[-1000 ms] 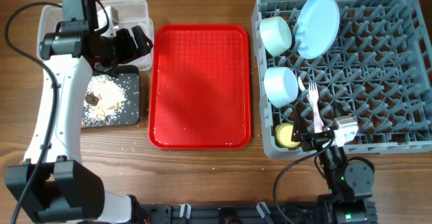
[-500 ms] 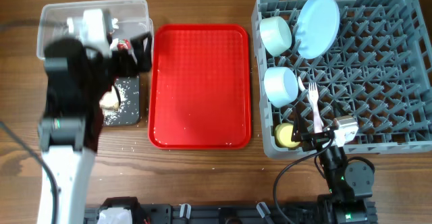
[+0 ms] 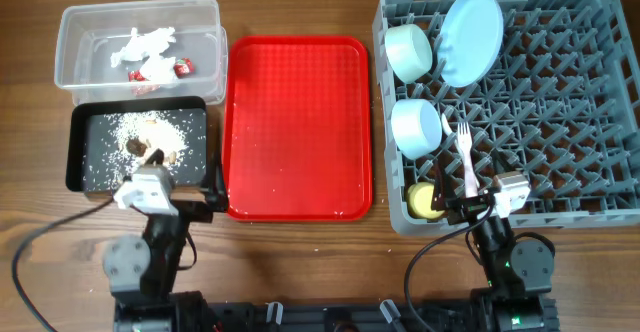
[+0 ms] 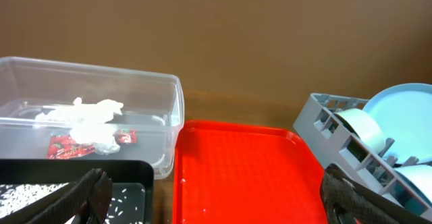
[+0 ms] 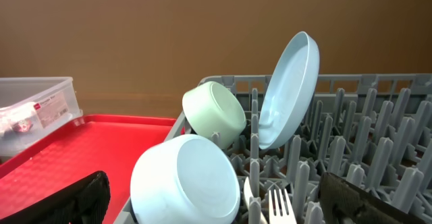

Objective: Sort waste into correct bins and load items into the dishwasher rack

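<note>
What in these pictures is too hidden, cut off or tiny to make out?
- Yellow cup, overhead: edge partly hidden by the right gripper's finger.
- Black tray, left wrist view: cut off by the bottom edge, contents mostly unseen.
- Brown lumps, overhead: too small to identify.
- Label on the clear tub, right wrist view: print too small to read.
- Spoon: none clearly told apart beside the fork, overhead.
</note>
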`<state>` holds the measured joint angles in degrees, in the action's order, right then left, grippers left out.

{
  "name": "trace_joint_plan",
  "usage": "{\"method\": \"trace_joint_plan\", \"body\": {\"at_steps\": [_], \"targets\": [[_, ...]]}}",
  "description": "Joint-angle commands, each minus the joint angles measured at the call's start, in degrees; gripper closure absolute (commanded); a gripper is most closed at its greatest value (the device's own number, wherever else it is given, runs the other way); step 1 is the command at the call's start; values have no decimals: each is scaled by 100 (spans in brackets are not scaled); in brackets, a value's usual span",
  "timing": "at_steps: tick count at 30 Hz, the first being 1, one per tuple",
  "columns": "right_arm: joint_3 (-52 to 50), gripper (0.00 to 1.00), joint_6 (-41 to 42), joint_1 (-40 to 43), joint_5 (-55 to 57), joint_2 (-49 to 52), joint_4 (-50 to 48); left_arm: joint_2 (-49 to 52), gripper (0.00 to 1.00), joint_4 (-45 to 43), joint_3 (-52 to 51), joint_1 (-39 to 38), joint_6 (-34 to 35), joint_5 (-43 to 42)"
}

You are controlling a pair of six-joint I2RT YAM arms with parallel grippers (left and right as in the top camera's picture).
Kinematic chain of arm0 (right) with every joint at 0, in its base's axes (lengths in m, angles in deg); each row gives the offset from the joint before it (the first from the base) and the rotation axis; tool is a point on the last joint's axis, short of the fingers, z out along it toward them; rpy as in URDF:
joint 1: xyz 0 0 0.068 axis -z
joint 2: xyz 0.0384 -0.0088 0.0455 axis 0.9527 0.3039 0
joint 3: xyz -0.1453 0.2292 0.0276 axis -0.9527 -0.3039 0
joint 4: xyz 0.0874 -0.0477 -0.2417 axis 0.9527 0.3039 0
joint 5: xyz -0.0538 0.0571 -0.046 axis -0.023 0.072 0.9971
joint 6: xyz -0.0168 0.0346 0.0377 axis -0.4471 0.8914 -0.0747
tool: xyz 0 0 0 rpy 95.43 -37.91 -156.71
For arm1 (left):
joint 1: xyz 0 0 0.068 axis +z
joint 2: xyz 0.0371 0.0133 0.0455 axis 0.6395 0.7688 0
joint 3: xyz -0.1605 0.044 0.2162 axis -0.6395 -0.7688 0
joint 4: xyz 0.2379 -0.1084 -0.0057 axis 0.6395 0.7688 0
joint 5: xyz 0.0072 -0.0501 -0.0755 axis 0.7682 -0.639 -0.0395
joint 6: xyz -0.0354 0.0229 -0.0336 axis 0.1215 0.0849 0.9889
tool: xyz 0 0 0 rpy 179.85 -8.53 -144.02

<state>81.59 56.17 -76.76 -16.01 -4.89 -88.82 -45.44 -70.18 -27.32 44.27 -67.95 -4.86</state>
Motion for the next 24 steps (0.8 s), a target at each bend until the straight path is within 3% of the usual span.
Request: {"method": "trace_joint_plan", "body": {"at_steps": [1, 5, 8, 24], "targets": [[-11, 0, -50, 24, -66, -46, -28, -614, 0, -157, -417, 0, -81, 101], [-11, 0, -50, 24, -66, -46, -28, -874, 0, -295, -647, -63, -79, 96], [-11, 0, -50, 24, -66, -46, -28, -881, 0, -933, -791, -131, -83, 98], [-11, 0, -50, 24, -66, -46, -28, -940, 0, -1655, -1156, -129, -81, 98]]}}
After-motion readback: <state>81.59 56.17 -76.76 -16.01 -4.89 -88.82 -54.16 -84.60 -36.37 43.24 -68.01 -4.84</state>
